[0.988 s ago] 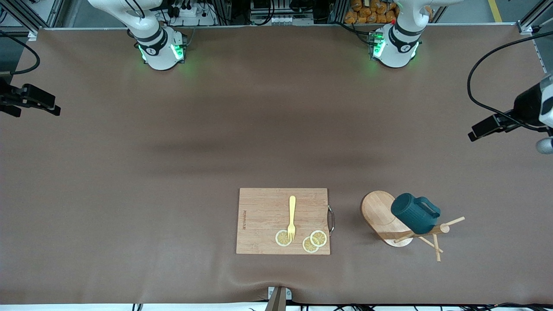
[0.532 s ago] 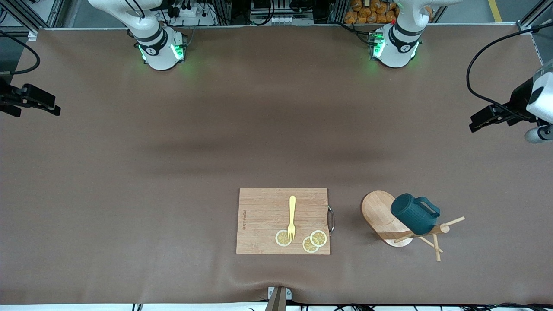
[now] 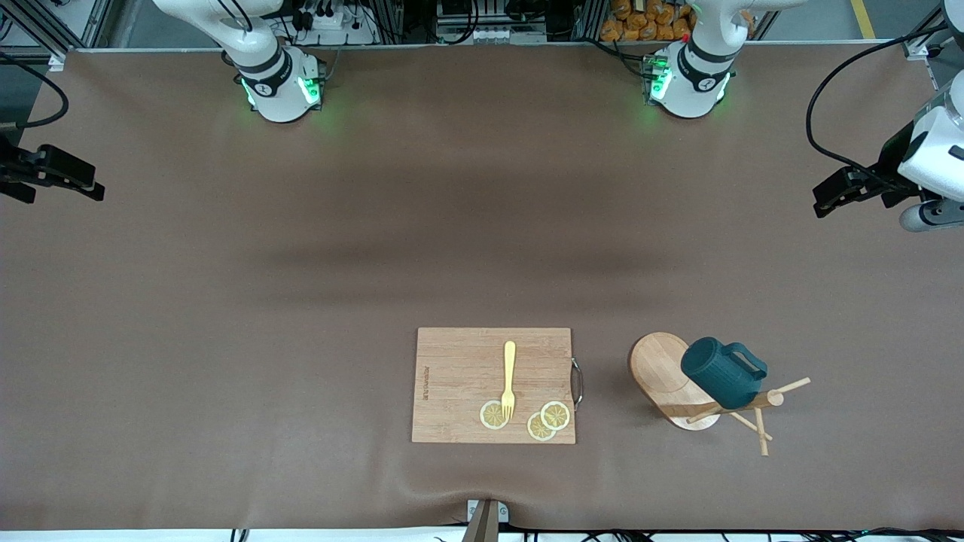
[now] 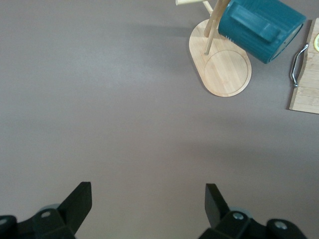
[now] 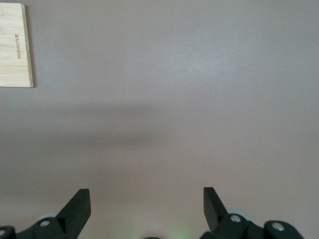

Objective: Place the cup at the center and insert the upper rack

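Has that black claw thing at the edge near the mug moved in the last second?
Yes. The left gripper has moved toward the robots' bases, away from the cup, which stayed put.

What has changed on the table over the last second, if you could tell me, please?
Only the left gripper moved: at the left arm's end of the table it drifted toward the robots' bases, open and holding nothing. The right gripper is open and waits as before. The cup hangs unmoved on the upper rack, and the cutting board with its fork and lemon slices is unchanged.
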